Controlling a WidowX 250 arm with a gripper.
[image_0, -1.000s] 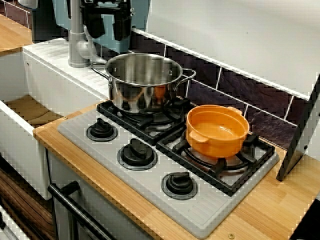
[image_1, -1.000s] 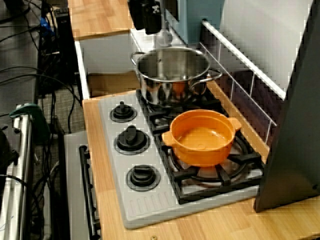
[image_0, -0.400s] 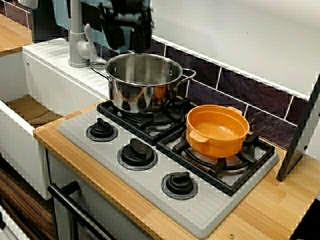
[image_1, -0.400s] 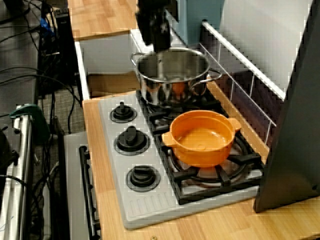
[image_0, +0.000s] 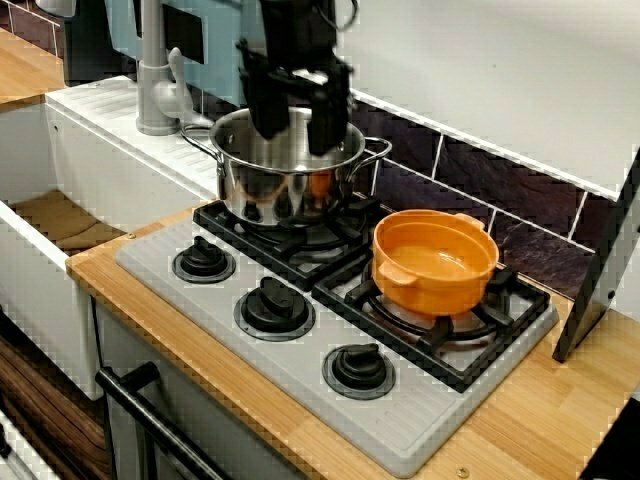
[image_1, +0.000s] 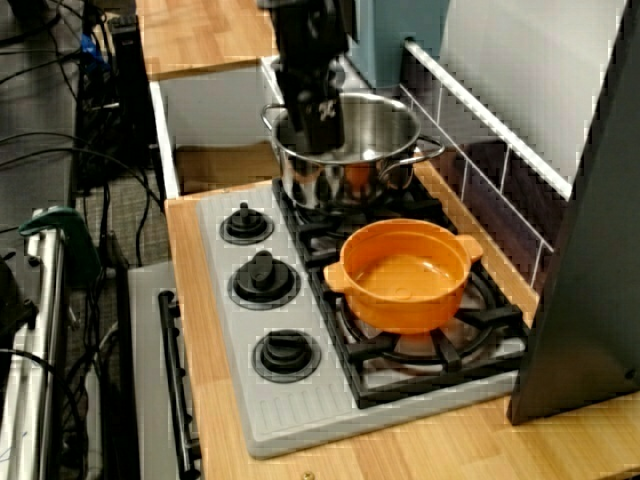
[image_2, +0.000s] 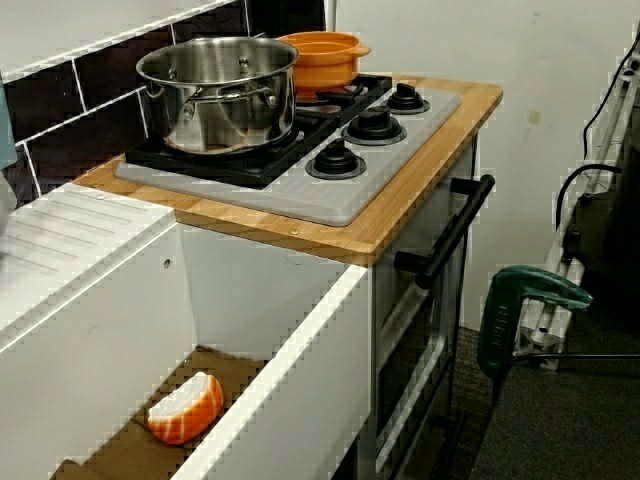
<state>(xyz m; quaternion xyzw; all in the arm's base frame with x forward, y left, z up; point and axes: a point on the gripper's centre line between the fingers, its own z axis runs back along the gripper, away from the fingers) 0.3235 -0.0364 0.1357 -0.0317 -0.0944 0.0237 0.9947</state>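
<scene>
My black gripper (image_0: 296, 118) hangs open just above the steel pot (image_0: 285, 180), its two fingers apart and their tips at about rim height. Seen from the stove's end, the gripper (image_1: 315, 118) covers the pot's (image_1: 375, 150) far-left rim. The pot stands on the back-left burner, and what it holds is hidden. An empty orange pot (image_0: 435, 262) sits on the burner beside it, apart from the gripper. The low view across the sink shows both the steel pot (image_2: 220, 95) and the orange pot (image_2: 322, 55) but not the gripper.
A grey hob (image_0: 300, 370) carries three black knobs (image_0: 272, 305) along its front. A grey faucet (image_0: 155, 70) stands left of the steel pot. An orange-and-white food piece (image_2: 185, 408) lies in the sink. A dark slanted panel (image_0: 600, 270) leans at the right.
The gripper has moved right, away from the faucet, and down to the steel pot's rim. Both pots have stayed put.
</scene>
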